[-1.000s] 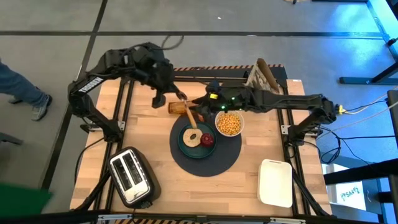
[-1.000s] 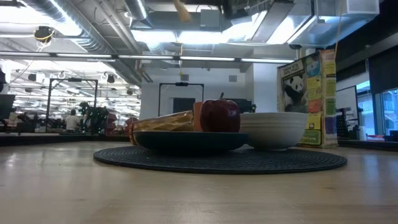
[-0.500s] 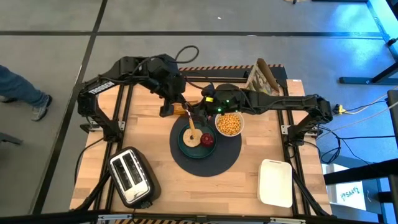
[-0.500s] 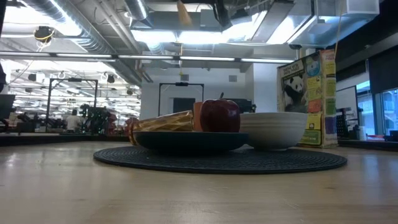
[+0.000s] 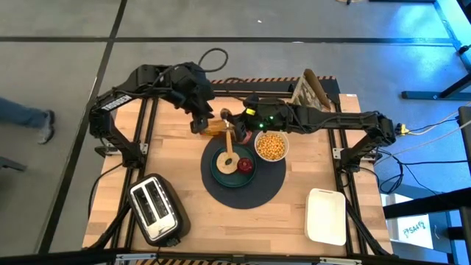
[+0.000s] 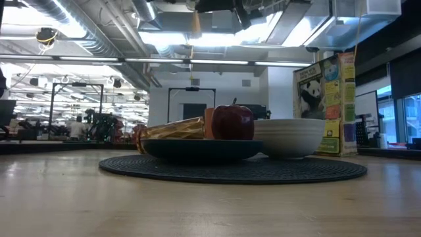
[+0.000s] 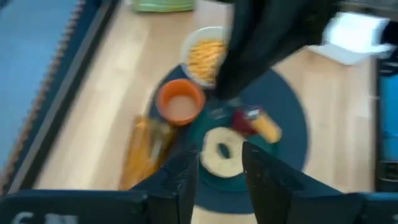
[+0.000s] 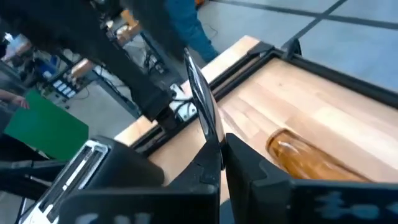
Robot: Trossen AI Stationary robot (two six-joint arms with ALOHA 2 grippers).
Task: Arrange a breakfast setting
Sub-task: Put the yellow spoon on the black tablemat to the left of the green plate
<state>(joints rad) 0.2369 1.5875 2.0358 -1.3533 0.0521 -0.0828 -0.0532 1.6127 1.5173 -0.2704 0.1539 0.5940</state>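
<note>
High view: dark-blue mat lies mid-surface. On it, teal plate carries the bagel and red fruit; white bowl of yellow cereal sits at the mat's far-right edge. Amber glass lies on its side on bare wood just beyond the mat, so it is not yet set upright. Right claw hangs above the plate's far rim, holding the spoon with its handle pointing down toward the plate. Left claw sits just beside it, over the glass. Toaster is near-left, white tray near-right, both well apart from the setting.

Low view: fruit, plate and bowl line up on the mat, the lying glass behind it; cereal box stands behind, printed with a panda; its text is too small to read.

Left wrist view: left claw's fingers stand partly apart with nothing between; below are the orange cup, bagel, glass.

Right wrist view: right claw clamped shut on the spoon's metal neck, at the bowl end. Judgement: spoon is gripped by its metal neck for laying beside the plate.
</note>
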